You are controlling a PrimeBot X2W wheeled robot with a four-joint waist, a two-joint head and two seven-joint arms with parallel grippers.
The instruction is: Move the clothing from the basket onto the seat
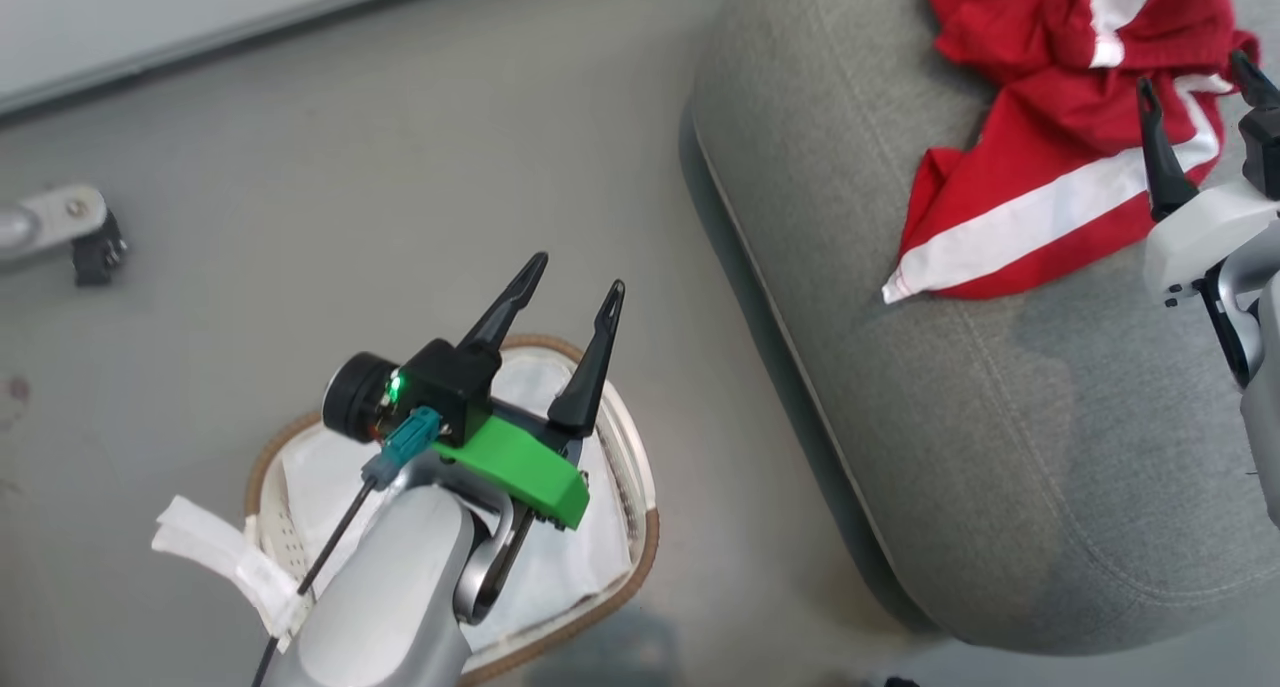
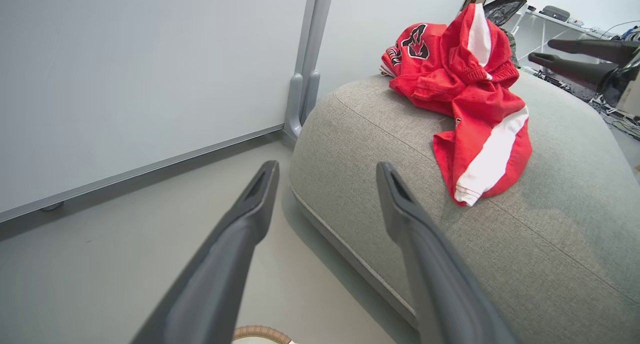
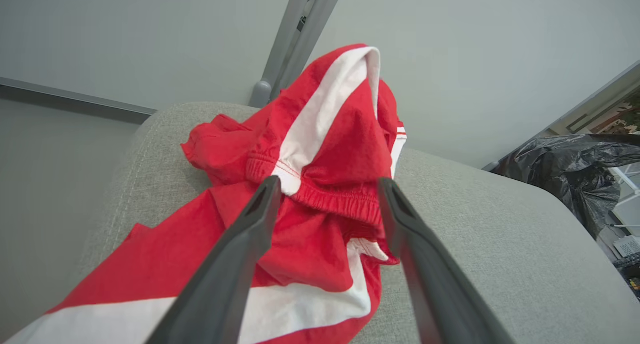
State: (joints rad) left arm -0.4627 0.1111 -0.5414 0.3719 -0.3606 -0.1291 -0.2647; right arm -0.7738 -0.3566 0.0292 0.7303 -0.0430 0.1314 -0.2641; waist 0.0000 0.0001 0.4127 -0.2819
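Note:
The red clothing (image 1: 1060, 127) with white stripes lies heaped on the grey seat (image 1: 1000, 407), also seen as a pile (image 2: 460, 88) and close up (image 3: 320, 174). My right gripper (image 1: 1195, 87) hovers open just over the pile's right edge, fingers apart with nothing between them (image 3: 327, 186). The basket (image 1: 620, 437) with its brown rim and white liner sits on the floor at lower left. My left gripper (image 1: 575, 272) is open above it, fingers spread and holding nothing (image 2: 327, 171).
A white cloth strip (image 1: 215, 552) hangs off the basket's left side. A grey caster foot (image 1: 70, 229) stands on the floor at the far left. A white wall panel with a grey post (image 2: 305, 83) stands behind the seat. A black bag (image 3: 565, 168) lies beyond the seat.

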